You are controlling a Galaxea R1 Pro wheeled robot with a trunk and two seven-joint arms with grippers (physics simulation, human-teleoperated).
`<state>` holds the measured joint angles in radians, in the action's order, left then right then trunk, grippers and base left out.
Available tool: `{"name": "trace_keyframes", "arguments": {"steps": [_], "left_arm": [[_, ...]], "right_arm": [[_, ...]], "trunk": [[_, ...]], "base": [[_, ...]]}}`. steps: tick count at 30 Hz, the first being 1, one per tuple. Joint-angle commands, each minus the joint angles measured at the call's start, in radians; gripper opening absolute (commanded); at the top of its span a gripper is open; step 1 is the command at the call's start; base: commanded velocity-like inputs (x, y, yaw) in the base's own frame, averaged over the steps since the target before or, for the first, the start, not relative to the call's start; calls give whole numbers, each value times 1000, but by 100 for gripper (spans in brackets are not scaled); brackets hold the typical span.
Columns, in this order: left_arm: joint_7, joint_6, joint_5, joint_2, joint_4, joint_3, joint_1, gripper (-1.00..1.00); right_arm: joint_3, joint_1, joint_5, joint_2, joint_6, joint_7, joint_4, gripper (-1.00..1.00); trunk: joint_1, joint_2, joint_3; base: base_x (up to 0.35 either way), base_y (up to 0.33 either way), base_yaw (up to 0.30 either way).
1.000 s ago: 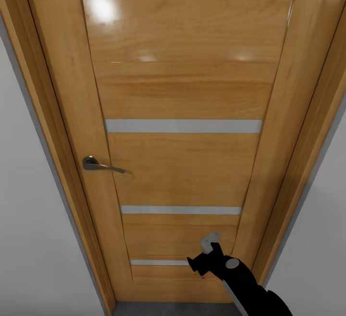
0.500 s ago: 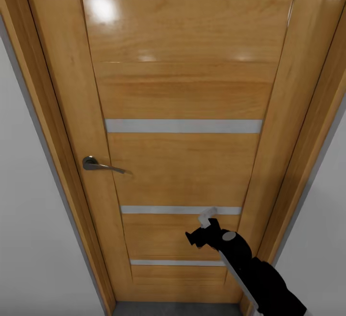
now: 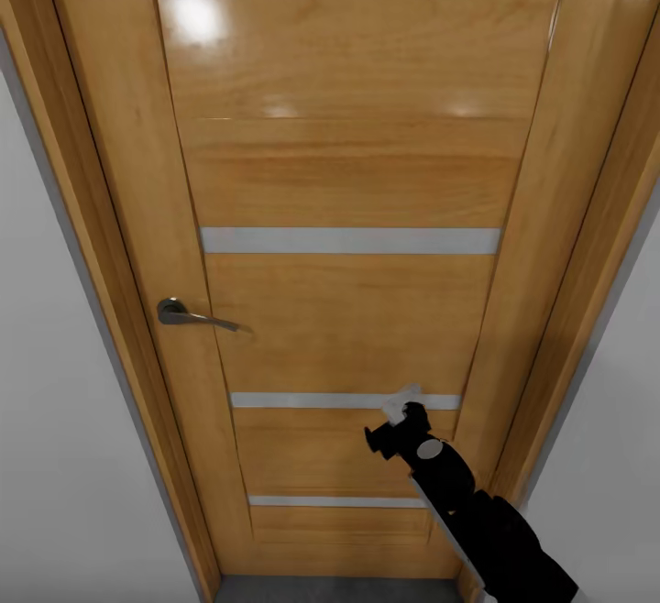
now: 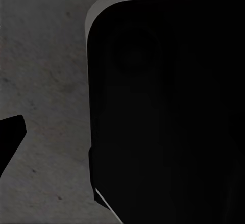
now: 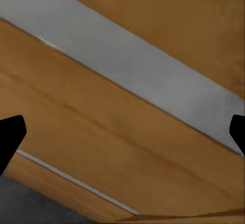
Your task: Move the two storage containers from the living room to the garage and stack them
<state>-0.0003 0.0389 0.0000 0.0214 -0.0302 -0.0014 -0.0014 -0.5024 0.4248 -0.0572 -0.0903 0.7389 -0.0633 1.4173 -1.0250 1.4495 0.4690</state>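
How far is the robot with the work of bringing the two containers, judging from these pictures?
Nothing looks done: no container is in sight. In hand: the robot faces a shut wooden door, its right pincer raised, open and empty, near a frosted strip, far from the handle. Left: opening the door, carrying both containers and stacking them.

Below you, the floor [image 3: 330,590], dark grey mottled concrete, a thin strip meeting the foot of the wooden door [image 3: 348,172].

My door [image 3: 348,181] runs off the head view's top. My right pincer [image 5: 122,129] shows just two fingertips [image 5: 10,134] at the picture's edges.
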Motion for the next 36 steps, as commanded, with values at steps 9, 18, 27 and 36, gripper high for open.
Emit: {"name": "trace_keyframes", "arguments": {"steps": [9, 18, 27, 36], "left_arm": [[0, 3, 0, 0, 0, 0, 0, 100], [0, 3, 0, 0, 0, 0, 0, 100], [0, 3, 0, 0, 0, 0, 0, 100], [0, 3, 0, 0, 0, 0, 0, 100]], "right_arm": [[-2, 62, -94, 69, 6, -70, -31, 100], [-2, 240, -92, 113, -8, -79, -277, 100], [-4, 249, -96, 146, -3, -78, -281, 100], [-4, 249, -98, 156, -2, -73, -269, 100]], "trunk": [[0, 1, 1], [0, 1, 1], [0, 1, 1], [0, 1, 1]], "base": [[0, 0, 0], [0, 0, 0], [0, 0, 0], [0, 0, 0]]}}
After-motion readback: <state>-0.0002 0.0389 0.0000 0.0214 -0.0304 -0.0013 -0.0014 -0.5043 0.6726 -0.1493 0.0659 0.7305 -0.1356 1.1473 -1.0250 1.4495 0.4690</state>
